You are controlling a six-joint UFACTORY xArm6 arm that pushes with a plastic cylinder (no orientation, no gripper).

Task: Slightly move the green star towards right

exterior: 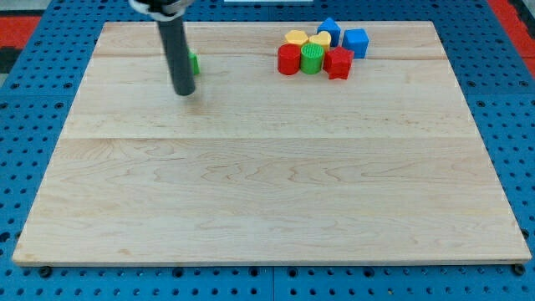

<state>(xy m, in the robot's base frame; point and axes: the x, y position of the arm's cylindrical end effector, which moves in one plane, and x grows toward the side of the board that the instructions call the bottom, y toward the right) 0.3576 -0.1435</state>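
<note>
The green star (193,63) lies near the view's top left on the wooden board (267,184). The dark rod hides most of it; only a sliver shows at the rod's right side. My tip (184,91) rests on the board just below and slightly left of the green star.
A cluster of blocks sits at the view's top right: a red cylinder (288,59), a green cylinder (312,59), a red star-like block (338,63), two yellow blocks (297,38) (319,41) and two blue blocks (329,30) (356,42). A blue pegboard surrounds the board.
</note>
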